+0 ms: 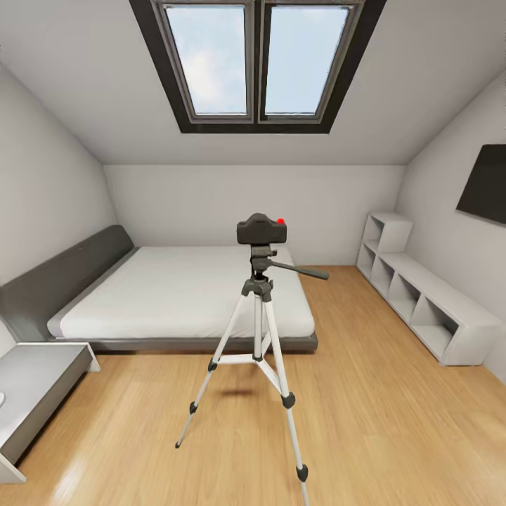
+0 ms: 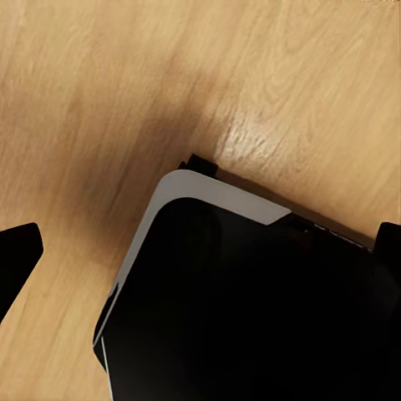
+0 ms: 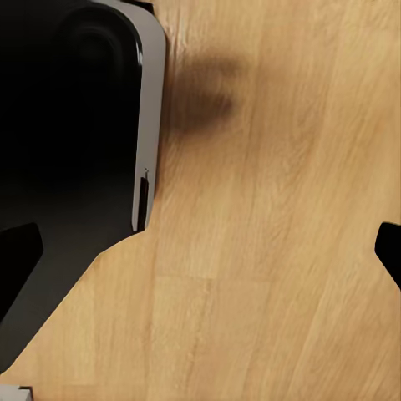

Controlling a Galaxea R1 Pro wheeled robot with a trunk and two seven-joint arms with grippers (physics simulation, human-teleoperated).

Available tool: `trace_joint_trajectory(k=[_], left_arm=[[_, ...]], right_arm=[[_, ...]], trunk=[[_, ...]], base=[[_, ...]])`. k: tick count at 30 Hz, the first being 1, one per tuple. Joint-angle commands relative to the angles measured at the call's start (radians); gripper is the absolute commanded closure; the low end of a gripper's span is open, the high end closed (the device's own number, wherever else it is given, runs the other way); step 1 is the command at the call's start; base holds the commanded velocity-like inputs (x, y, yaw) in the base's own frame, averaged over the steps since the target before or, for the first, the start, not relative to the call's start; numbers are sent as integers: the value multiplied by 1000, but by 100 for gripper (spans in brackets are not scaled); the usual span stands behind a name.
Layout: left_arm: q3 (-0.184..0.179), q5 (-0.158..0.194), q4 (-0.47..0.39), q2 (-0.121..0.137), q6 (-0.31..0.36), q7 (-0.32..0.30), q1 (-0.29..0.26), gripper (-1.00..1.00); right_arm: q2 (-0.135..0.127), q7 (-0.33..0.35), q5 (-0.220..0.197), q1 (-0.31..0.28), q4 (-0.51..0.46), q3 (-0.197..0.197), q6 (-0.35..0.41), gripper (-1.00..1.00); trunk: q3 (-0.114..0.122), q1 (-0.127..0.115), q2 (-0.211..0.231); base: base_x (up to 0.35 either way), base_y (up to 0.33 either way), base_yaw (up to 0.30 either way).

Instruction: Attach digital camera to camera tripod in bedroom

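Observation:
In the head view the camera tripod (image 1: 260,351) stands on the wood floor in front of the bed, its three silver-white legs spread. The small black digital camera (image 1: 261,229) with its red button sits on top of the tripod's dark pan head, whose long handle (image 1: 302,270) points right. My left gripper (image 2: 200,251) hangs open over the floor and my own base, one fingertip (image 2: 18,251) at each side of the left wrist view. Over bare floor, my right gripper (image 3: 200,251) is open too, its fingertips (image 3: 18,251) wide apart. Neither holds anything.
A low grey bed (image 1: 183,292) with a white mattress lies behind the tripod. White cube shelves (image 1: 422,302) line the right wall under a dark panel (image 1: 485,183). A grey bedside unit (image 1: 35,386) stands at the left. My black, white-rimmed base (image 2: 251,317) is below both wrists.

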Motion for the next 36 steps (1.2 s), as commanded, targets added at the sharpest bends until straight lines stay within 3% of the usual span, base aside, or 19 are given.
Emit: trace_joint_trajectory(k=[1, 36], left_arm=[[-8, 7, -1, 0, -1, 3, -1, -100], [-8, 7, -1, 0, -1, 3, 0, -100]], right_arm=[[-1, 2, 9, -2, 3, -9, -6, -100], [-1, 4, 9, -2, 3, -8, -6, -100]], trunk=[[-1, 1, -2], [57, 1, -2]], base=[[0, 0, 0], [0, 0, 0]])
